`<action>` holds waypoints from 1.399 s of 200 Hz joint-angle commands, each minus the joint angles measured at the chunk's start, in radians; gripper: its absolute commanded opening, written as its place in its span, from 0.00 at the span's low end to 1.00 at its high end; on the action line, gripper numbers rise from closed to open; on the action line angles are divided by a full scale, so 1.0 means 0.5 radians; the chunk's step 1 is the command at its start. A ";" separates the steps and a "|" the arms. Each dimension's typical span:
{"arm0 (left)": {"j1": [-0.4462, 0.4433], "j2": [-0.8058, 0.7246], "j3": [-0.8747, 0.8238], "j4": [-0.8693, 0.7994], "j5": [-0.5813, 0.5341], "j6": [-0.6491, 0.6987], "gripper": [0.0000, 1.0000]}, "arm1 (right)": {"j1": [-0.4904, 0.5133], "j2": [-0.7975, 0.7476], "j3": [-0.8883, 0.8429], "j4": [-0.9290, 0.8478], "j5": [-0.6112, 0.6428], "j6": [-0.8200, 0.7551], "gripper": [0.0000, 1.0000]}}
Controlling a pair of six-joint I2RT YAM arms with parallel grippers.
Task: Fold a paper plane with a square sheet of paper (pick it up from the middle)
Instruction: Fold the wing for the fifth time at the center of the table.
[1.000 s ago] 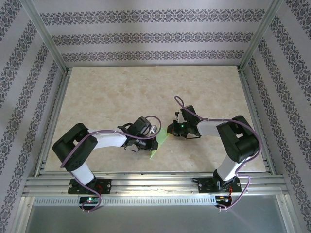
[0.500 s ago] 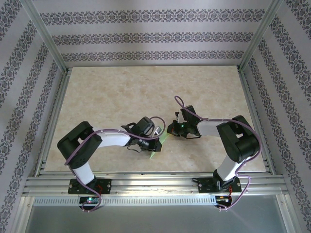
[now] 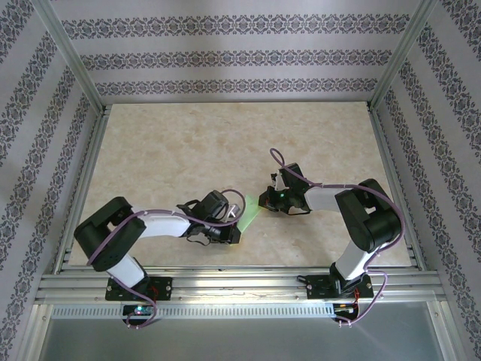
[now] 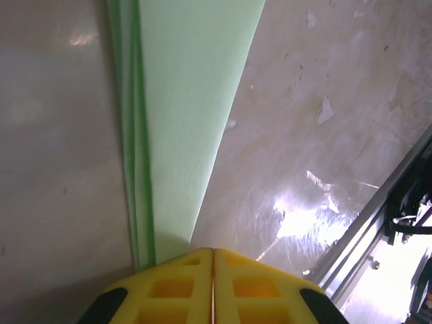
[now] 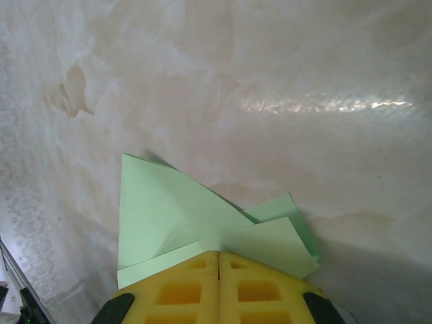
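Observation:
The paper plane (image 3: pixel 250 218) is a slim pale green folded strip lying on the marble table between my two grippers. In the left wrist view the plane (image 4: pixel 185 101) runs as a long layered band from the top edge down under my left gripper (image 4: pixel 213 251), whose yellow fingers are shut and resting on its end. In the right wrist view the plane's folded flaps (image 5: pixel 175 209) fan out from under my right gripper (image 5: pixel 219 254), also shut and pressed onto the paper. From above, the left gripper (image 3: pixel 234 228) sits at the strip's near end and the right gripper (image 3: pixel 264 201) at its far end.
The marble table (image 3: pixel 225 143) stretches back to an aluminium frame (image 3: pixel 233 102) and patterned walls. A metal rail (image 3: pixel 240 280) runs along the near edge by the arm bases, and it shows at the lower right of the left wrist view (image 4: pixel 378 216).
My left gripper has slid back toward the near left along the strip, uncovering more green paper between the two grippers. The right arm has stayed still.

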 commanded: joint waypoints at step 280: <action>0.391 0.307 0.397 -0.114 0.075 0.077 0.22 | -0.035 -0.762 -0.334 -0.167 0.083 0.093 0.26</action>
